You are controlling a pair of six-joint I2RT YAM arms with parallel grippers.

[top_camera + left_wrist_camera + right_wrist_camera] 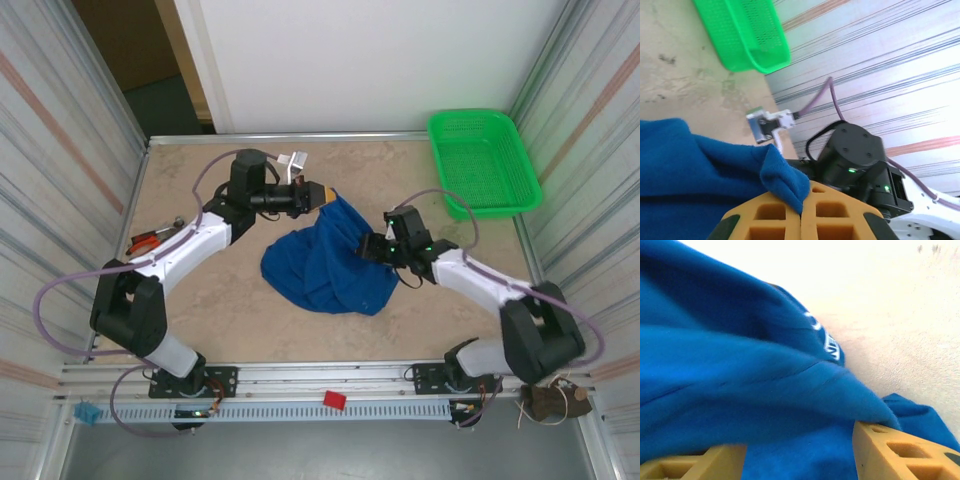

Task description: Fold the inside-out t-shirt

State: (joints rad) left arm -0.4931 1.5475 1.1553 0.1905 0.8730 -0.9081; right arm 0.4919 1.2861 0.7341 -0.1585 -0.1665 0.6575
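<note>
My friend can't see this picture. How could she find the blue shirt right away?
Start at the tan table between the striped walls. In its middle lies a crumpled royal-blue t-shirt, its far corner pinched in the left hand. It is the only soft cloth thing there; the green basket in the far right corner is see-through mesh.

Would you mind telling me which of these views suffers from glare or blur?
Right wrist view: the beige table is blown out to near white, and the royal-blue cloth t-shirt looks soft. Left wrist view: the striped wall is washed out. Top view: evenly lit, sharp except for the right arm, blurred near its elbow.
</note>
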